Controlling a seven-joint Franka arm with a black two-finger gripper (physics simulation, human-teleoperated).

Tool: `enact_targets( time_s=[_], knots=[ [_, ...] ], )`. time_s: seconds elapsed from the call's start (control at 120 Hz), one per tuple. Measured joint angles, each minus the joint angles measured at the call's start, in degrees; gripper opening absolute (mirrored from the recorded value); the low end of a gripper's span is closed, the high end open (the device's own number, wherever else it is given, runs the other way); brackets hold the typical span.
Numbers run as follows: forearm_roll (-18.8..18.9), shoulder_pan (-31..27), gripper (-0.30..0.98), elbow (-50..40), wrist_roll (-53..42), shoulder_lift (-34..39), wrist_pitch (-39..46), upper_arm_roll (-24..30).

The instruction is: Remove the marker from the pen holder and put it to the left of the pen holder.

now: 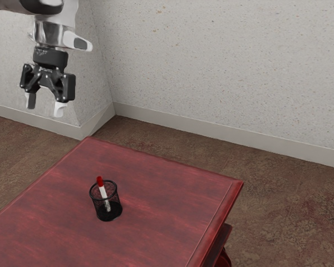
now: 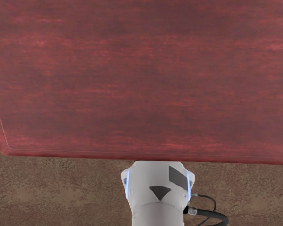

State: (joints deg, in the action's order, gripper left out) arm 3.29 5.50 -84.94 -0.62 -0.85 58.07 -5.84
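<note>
Gripper [image 1: 45,104] hangs empty w/ fingers apart, marker [image 1: 104,194] well below & toward exterior view's right, in pen holder [image 1: 117,204] on table [image 1: 167,200], red cap [image 1: 100,181] up, long axis near-vert. w/ slight lean, so next move's prob. across, then down.

Streaky red wooden table [image 1: 167,194], black metal mesh pen holder [image 1: 107,209], rough speckled wall [image 1: 222,67]

One marker [image 1: 103,192], one holder [image 1: 116,206], one table [image 1: 167,200]
</note>
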Motion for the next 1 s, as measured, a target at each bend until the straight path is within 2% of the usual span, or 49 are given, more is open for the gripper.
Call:
enact_targets(
  time_s=[0.133, 0.292, 0.475, 0.542, 0.658, 0.758, 0.867, 1.0],
  knots=[
    [0.3, -1.2, 0.69, -1.6, -0.3, -0.1, 15.7, -0.1],
    [0.6, -4.0, 0.69, -1.3, -0.5, 0.7, 24.7, 0.5],
    [1.9, -6.7, 0.69, -2.3, -0.7, -0.2, 27.7, 0.5],
    [3.1, -6.6, 0.69, -5.7, -0.6, -3.7, 27.4, 0.1],
    [4.1, -1.8, 0.69, -9.2, 0.1, -10.5, 27.2, -0.1],
    [4.2, -1.9, 0.69, -9.7, 1.2, -15.6, 27.1, -0.1],
    [1.7, -3.9, 0.69, -9.5, 2.2, -17.8, 27.2, -0.1],
    [-7.0, -9.3, 0.68, -10.4, 3.7, -17.7, 27.2, -0.2]
  ],
)
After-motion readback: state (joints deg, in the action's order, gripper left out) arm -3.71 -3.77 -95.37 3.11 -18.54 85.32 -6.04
